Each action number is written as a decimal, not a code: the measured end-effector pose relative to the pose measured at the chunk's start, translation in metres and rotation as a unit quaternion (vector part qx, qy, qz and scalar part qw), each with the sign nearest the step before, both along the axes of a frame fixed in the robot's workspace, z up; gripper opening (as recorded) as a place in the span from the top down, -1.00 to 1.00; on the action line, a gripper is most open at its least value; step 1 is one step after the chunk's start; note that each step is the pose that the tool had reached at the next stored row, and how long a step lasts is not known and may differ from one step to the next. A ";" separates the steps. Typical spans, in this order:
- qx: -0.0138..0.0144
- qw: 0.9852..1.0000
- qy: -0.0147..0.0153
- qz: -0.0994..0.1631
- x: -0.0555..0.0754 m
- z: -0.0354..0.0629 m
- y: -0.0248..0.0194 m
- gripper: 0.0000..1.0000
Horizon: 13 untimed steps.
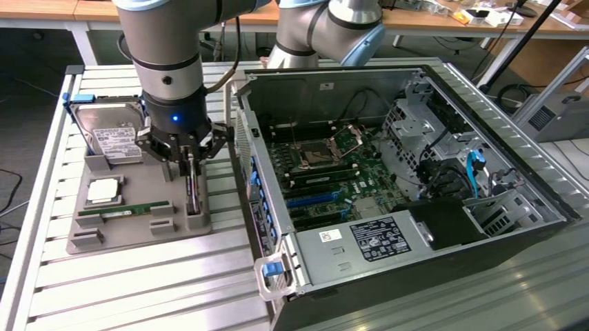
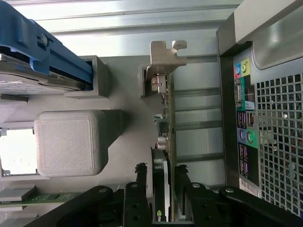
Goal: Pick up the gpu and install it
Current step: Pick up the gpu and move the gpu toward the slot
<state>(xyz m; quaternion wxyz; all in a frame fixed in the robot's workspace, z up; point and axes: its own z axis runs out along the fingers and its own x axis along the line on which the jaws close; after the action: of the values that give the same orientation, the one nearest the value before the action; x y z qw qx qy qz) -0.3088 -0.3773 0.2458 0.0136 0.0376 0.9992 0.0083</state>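
Wrist view: gpu sits w/in end effector, not yet clamped (card upright in gray holder).

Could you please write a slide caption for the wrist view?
Gripper at the upright gpu in its gray holder, beside the computer case.

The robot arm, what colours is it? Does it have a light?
The arm is a fat silver-grey tube with pale blue joint caps. Its wrist is black, with a small glowing blue light. The gripper is black, built of jointed bars. A dark cable runs beside the arm.
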 end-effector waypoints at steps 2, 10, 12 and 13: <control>0.000 1.000 0.000 0.000 0.000 0.0000 0.0000 0.47; 0.000 1.000 0.000 0.000 0.000 0.0000 0.0000 0.47; 0.000 1.000 0.000 0.000 0.000 -0.0001 -0.0001 0.47; 0.000 1.000 0.000 0.000 0.000 0.0000 -0.0001 0.47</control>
<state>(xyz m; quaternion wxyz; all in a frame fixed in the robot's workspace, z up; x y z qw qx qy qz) -0.3088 -0.3774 0.2457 0.0136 0.0377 0.9992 0.0083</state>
